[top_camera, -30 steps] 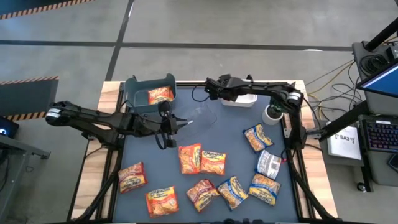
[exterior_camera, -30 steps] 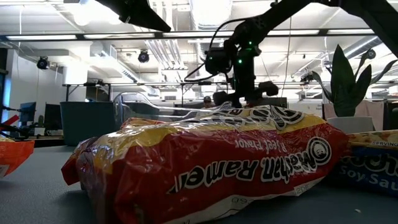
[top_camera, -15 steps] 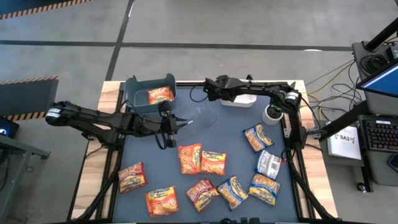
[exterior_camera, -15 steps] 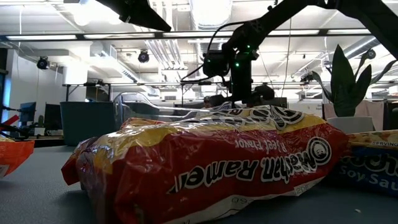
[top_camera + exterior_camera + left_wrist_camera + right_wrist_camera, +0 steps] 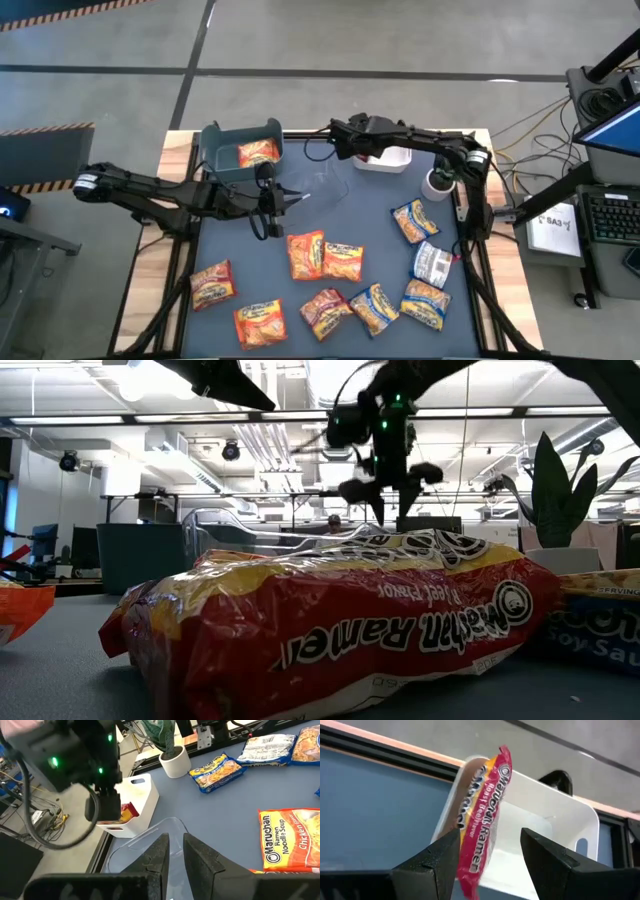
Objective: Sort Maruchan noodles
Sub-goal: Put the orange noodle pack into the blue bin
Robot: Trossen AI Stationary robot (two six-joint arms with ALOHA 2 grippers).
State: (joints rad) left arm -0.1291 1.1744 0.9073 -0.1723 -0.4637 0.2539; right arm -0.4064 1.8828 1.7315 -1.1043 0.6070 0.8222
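My right gripper (image 5: 490, 837) hangs open above the white bin (image 5: 560, 820) at the table's far edge. A dark red Maruchan packet (image 5: 487, 810) stands on edge in that bin between the spread fingers and also shows in the left wrist view (image 5: 128, 811). My left gripper (image 5: 175, 840) is well above the clear bin (image 5: 322, 186), fingers nearly together. Several more packets lie flat on the blue mat, among them two at mid-table (image 5: 323, 257). One orange packet (image 5: 258, 153) lies in the teal bin (image 5: 215, 140). My left gripper has its fingertips high above the clear bin, coming level from the table's left. The fingers do not touch it. My right gripper's fingers (image 5: 432, 862) flank the red packet; I cannot tell whether either one touches it.
A small white plant pot (image 5: 437, 183) stands right of the white bin. Packets are scattered over the mat's near and right parts (image 5: 425, 300). A big red packet (image 5: 340, 620) fills the low view. Cables hang off the table's right side.
My right gripper has risen above the white bin, as the low view shows. My left arm has kept still.
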